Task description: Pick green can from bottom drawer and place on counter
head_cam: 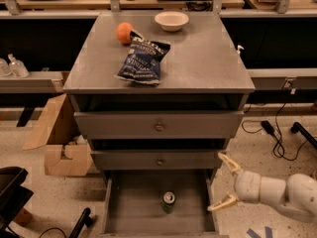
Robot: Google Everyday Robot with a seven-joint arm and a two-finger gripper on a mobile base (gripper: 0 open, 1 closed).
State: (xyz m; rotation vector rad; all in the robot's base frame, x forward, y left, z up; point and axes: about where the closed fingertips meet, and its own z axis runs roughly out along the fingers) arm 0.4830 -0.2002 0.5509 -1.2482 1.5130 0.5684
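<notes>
The green can (169,201) stands upright on the floor of the open bottom drawer (133,207), near its middle. Its silver top faces up. My gripper (224,182) is open, its two pale fingers spread wide, just right of the drawer's right wall and level with the can. It holds nothing and is apart from the can. The counter (198,58) is the grey top of the cabinet above.
On the counter lie a blue chip bag (142,61), an orange (124,32) and a white bowl (171,20). Two closed drawer fronts (158,126) sit above the open drawer. A cardboard box (62,143) is at the left; cables (275,133) lie at the right.
</notes>
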